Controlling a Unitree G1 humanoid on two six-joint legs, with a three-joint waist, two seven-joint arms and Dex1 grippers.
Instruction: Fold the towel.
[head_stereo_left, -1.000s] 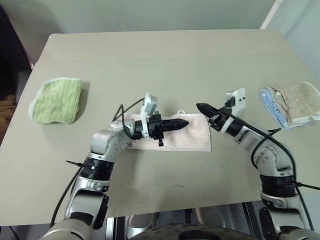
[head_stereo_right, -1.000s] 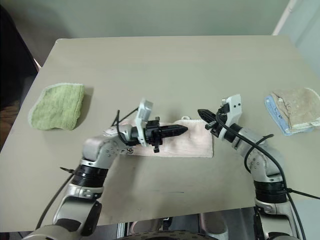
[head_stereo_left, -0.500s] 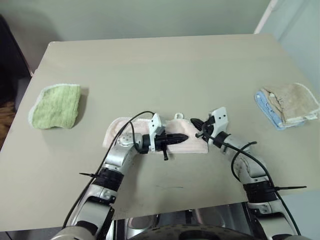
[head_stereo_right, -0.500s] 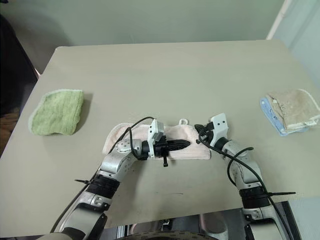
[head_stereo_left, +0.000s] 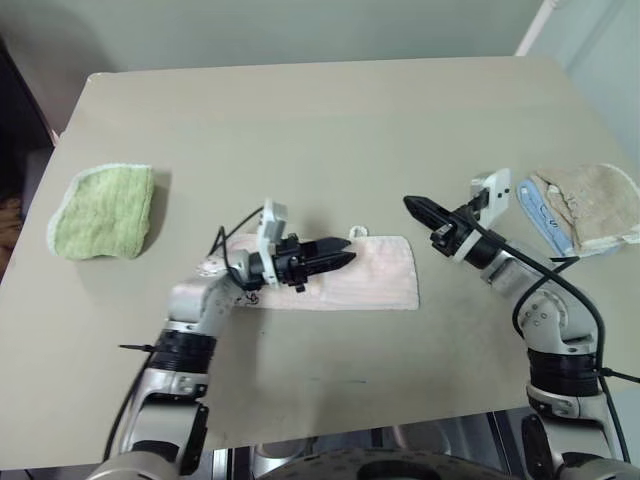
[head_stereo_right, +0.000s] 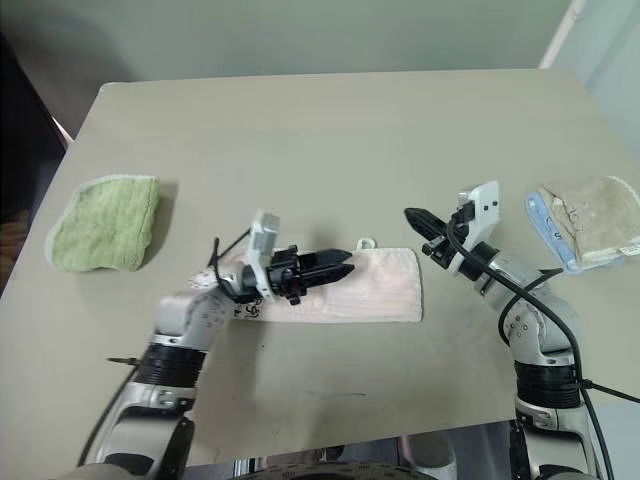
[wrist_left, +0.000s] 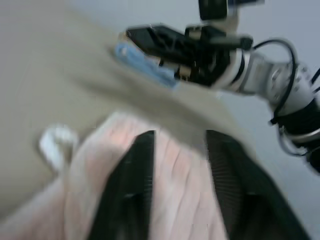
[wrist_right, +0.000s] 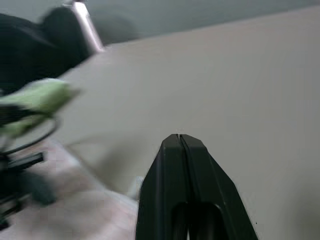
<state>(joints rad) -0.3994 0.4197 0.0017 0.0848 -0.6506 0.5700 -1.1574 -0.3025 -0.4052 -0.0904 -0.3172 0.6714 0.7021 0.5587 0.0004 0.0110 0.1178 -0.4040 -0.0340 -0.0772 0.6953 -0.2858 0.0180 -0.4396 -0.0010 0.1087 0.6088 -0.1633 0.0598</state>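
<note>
The pink towel (head_stereo_left: 345, 274) lies flat in a long strip in the middle of the worktop (head_stereo_left: 320, 130). The left gripper (head_stereo_left: 338, 256) hangs over it, jaws apart, holding nothing. The right gripper (head_stereo_left: 412, 207) is near the towel's right end, jaws together. Next, I think, each must grab an end to fold it again.

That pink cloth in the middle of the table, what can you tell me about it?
The towel is pale pink terry, already folded into a long flat strip lying near the middle of the table. A small white loop sticks out from its far edge, and a small dark mark shows near its left end. The left gripper is above it with fingers apart, holding nothing. The right gripper is shut, off its right end.
</note>
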